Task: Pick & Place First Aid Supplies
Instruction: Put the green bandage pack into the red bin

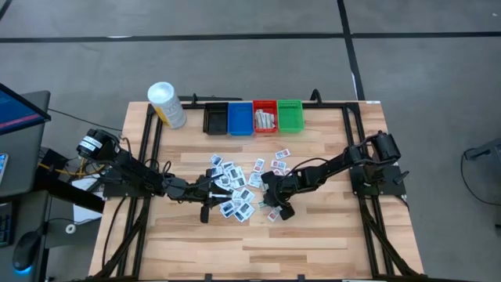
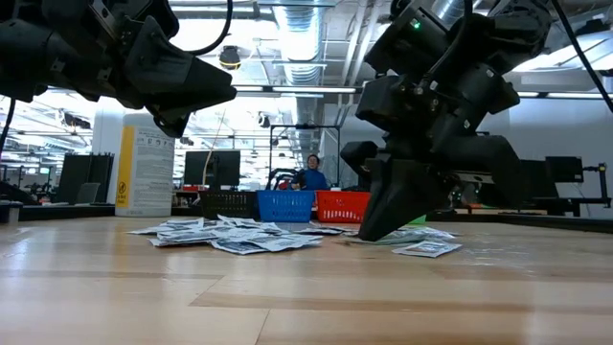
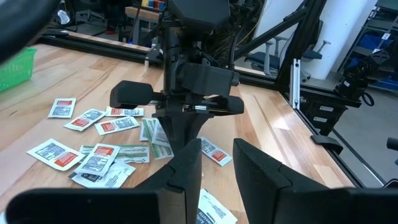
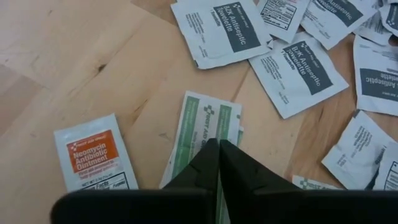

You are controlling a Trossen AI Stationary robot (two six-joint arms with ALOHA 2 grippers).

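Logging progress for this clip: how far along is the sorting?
Early. Only the red bin visibly holds a few packets. In hand: the right gripper has its jaws shut on a green-striped packet on the table. Left: the scattered packets between the arms; the left gripper hovers beside them.

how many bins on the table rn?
4, in a row at the far edge: black bin, blue bin, red bin, green bin. Only the red one shows packets inside; none looks hidden.
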